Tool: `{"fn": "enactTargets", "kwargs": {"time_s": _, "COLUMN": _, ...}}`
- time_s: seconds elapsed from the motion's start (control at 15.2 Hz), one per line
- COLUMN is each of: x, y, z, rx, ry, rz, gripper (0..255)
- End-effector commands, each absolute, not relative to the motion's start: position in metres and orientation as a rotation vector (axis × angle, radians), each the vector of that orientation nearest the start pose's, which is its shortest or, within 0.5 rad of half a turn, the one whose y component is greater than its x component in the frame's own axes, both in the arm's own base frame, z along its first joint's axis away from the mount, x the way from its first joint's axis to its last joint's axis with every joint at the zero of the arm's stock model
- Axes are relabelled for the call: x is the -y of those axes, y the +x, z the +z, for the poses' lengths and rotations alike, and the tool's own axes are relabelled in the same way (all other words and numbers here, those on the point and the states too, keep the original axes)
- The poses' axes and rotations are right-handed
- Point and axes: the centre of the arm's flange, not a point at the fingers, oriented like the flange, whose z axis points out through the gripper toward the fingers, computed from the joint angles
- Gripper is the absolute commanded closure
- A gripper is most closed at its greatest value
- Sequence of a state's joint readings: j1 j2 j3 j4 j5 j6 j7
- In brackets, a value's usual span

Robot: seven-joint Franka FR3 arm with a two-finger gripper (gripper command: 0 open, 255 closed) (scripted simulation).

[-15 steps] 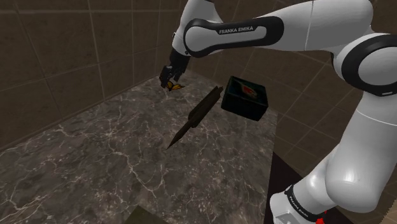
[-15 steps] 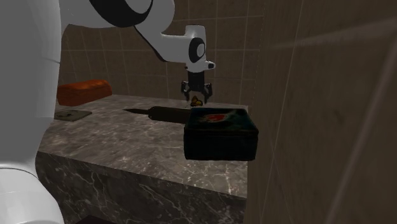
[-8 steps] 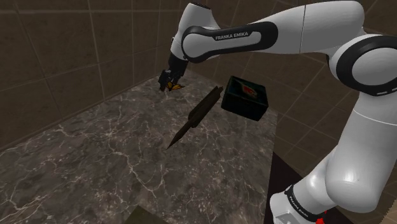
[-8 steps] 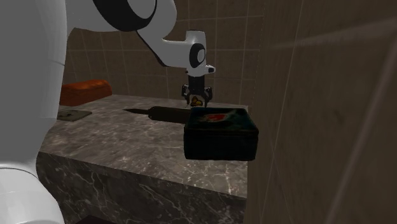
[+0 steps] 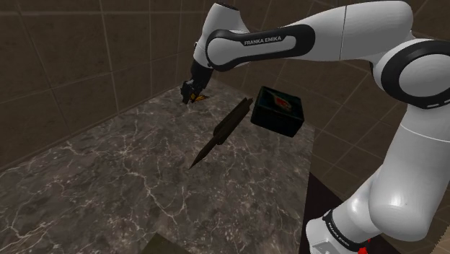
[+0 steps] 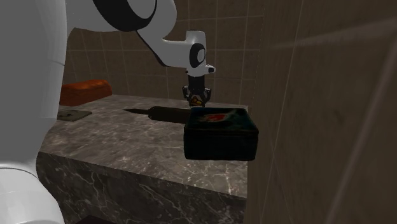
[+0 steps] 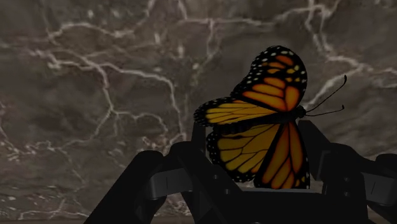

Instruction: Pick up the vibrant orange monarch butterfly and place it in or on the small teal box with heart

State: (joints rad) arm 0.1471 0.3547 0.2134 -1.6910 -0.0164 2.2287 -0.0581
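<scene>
Marble counter bears dark tool beside box; jaws clasp butterfly.

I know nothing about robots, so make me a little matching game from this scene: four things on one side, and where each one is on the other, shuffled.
Things:
1. butterfly
2. box
3. pointed stick
4. orange block

Places:
A. lying flat in the middle of the counter
B. clasped in the claw
C. at the second exterior view's far left, by the wall
D. at the counter's edge, closest to the second exterior camera

Pairs: 1-B, 2-D, 3-A, 4-C
</scene>
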Motion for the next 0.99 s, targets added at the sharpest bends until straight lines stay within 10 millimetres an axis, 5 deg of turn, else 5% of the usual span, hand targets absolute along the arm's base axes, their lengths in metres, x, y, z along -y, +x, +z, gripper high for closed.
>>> {"fn": "enactTargets", "kwargs": {"time_s": 0.0, "x": -0.223, "y": 0.634, "z": 0.414, "rx": 0.616, "ry": -2.980, "rz": -0.274, "gripper": 255}}
{"fn": "enactTargets", "kwargs": {"time_s": 0.26, "x": -0.223, "y": 0.634, "z": 0.413, "rx": 0.616, "ry": -2.980, "rz": -0.274, "gripper": 255}}
{"fn": "enactTargets", "kwargs": {"time_s": 0.92, "x": -0.223, "y": 0.634, "z": 0.466, "rx": 0.616, "ry": -2.980, "rz": -0.274, "gripper": 255}}
